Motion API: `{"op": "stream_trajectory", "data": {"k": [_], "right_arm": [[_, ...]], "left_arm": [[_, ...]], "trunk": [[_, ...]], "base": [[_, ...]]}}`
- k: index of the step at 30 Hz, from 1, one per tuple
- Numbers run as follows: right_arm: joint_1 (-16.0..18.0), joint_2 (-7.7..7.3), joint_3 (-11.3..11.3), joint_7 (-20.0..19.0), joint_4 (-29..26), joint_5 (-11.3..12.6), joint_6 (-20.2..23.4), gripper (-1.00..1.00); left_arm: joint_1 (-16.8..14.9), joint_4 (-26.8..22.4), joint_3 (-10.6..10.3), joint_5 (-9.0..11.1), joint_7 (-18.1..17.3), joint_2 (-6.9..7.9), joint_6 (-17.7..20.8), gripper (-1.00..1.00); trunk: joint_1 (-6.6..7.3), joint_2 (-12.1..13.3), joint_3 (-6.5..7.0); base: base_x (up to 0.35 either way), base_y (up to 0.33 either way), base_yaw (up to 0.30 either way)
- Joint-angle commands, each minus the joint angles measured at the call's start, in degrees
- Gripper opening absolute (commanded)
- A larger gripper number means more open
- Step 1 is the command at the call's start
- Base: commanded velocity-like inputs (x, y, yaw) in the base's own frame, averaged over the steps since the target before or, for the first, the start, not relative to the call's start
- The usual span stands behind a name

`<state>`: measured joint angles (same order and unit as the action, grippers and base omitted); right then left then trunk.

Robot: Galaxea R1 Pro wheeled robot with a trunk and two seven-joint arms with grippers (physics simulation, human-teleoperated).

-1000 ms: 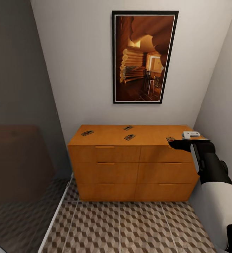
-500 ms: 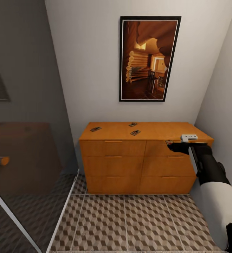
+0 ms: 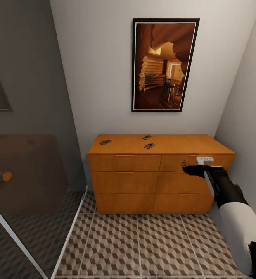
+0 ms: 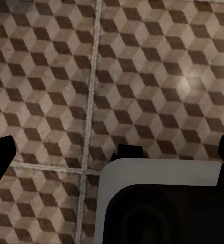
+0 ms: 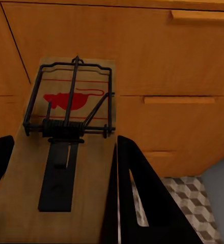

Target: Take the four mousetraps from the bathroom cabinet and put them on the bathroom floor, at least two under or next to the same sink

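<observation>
Lowered off the cabinet [image 3: 159, 174] top, one mousetrap [image 5: 66, 152] now hangs before the drawer fronts, pinched by the right gripper [image 3: 187, 167] — its red mouse mark is legible through the wrist camera. Three mousetraps [image 3: 149, 146] remain on top; the bathroom floor [image 3: 143, 244] lies open below. Left gripper [image 4: 112, 157] spread over tiles.

You can find no words, letters or numbers to read here. The one sign is a red mouse shape with thin red lines, printed on the small flat brown wooden mousetrap [image 5: 66, 152] with dark wire parts.
</observation>
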<state>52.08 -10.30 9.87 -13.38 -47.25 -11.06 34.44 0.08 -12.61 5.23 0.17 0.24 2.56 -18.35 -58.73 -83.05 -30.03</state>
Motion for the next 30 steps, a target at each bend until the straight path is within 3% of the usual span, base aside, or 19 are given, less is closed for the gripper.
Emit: {"op": "stream_trajectory", "data": {"k": [1, 6, 11, 18, 30], "right_arm": [[0.04, 0.02, 0.15, -0.43, 1.37, -0.49, -0.78, -1.0], [-0.23, -0.27, 0.2, -0.52, 10.85, -0.65, -9.61, -1.0], [-0.38, -1.04, 0.19, -0.46, 29.76, -0.76, -28.37, -1.0], [-1.32, -1.17, 0.16, -0.42, 44.44, -0.73, -44.51, -1.0], [-21.76, 0.09, 0.1, -0.61, 46.36, -0.46, -69.39, -1.0]], "left_arm": [[0.01, -0.05, 0.13, 0.01, 0.02, -0.01, -0.1, 1.0], [0.01, -0.05, 0.15, 0.01, 0.02, -0.01, -0.1, 1.0], [0.01, -0.05, 0.14, 0.01, 0.02, -0.01, -0.1, 1.0], [0.01, 0.22, 0.21, 0.01, 0.02, -0.01, -0.1, 1.0], [0.01, 0.21, 0.22, 0.01, 0.02, -0.01, -0.18, 1.0]], "trunk": [[0.0, -0.03, -0.05], [0.0, -0.03, -0.05], [0.0, -0.03, -0.05], [0.0, -0.03, -0.05], [0.0, -0.03, -0.05]], "base": [[0.0, 0.0, 0.0], [0.0, 0.0, 0.0], [0.0, 0.0, 0.0], [0.0, 0.0, 0.0], [0.0, 0.0, 0.0]]}}
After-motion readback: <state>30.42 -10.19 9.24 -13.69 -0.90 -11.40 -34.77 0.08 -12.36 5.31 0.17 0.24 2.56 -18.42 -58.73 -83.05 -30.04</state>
